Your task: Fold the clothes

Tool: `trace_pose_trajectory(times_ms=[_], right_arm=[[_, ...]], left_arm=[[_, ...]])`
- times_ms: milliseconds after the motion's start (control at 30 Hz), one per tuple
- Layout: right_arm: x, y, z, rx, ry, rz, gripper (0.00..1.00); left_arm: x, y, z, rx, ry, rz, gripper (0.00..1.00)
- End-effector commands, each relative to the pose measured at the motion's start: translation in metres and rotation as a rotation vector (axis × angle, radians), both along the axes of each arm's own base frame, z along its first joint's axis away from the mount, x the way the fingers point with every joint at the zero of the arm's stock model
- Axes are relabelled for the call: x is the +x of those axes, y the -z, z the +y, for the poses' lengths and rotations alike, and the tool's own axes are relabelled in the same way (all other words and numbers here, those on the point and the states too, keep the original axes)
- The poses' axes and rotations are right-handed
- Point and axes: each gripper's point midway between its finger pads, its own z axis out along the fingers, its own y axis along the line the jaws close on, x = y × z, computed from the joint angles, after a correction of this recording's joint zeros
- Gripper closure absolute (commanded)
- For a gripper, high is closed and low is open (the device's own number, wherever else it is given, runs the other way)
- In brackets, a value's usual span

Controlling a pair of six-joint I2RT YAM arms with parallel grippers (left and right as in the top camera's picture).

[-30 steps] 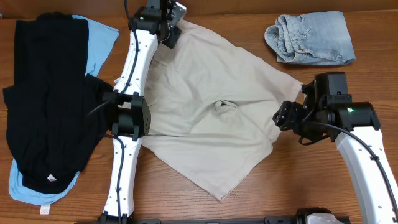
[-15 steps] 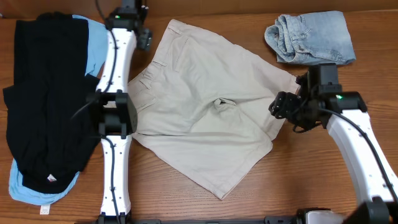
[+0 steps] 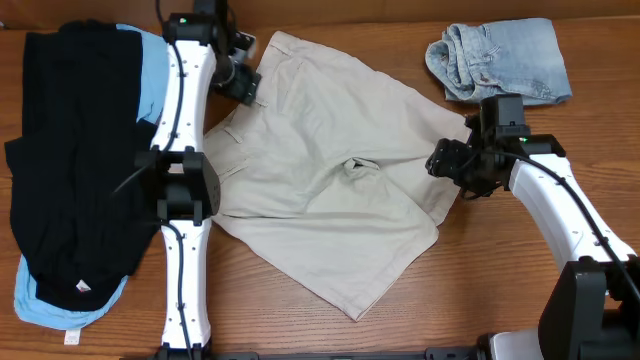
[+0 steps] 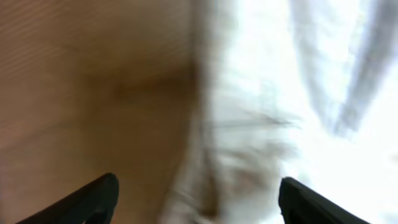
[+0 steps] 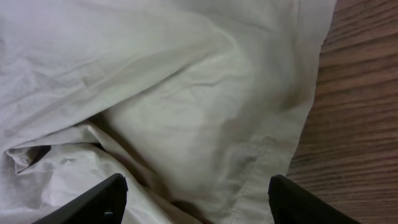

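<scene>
left gripper [image 3: 243, 84] released, jaws wide, over far-left edge of beige shorts [image 3: 330, 190] | right gripper [image 3: 441, 160] released, jaws wide, over right hem | beige shorts spread flat on table [image 3: 480, 290], between black garments [image 3: 70, 170] and crumpled denim [image 3: 500, 60]

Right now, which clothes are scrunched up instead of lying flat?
The faded denim garment in the far right corner; the beige shorts and black garments lie spread out.

Two white robot arms with black joints.
The left arm [image 3: 182, 90] and right arm [image 3: 560, 200] have smooth white shells, boxy black joint housings, thin black cables and a small green light each. The left gripper [image 3: 245, 88] and right gripper [image 3: 440, 163] are black, with tapered fingers [image 5: 99, 198].
</scene>
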Motion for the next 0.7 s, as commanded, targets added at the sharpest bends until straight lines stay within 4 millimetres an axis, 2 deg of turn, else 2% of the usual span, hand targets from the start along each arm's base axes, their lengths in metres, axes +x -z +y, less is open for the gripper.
trace_pose_trajectory(times_ms=[0,167,333,667], right_arm=[[0.004,-0.005,-0.001,-0.006,0.004,-0.017,0.23],[0.004,-0.005,-0.001,-0.006,0.004,-0.017,0.23],[0.005,-0.006,-0.001,-0.006,0.005,-0.019,0.20],[0.005,-0.006,-0.001,-0.006,0.005,-0.019,0.19]], left_arm=[[-0.013,-0.016,-0.019,-0.062,0.084,0.015,0.19],[-0.021,-0.011,-0.019,-0.068,0.063,0.054,0.23],[-0.021,0.000,-0.030,-0.120,0.075,0.069,0.20],[-0.035,0.041,-0.055,-0.071,0.151,0.127,0.19]])
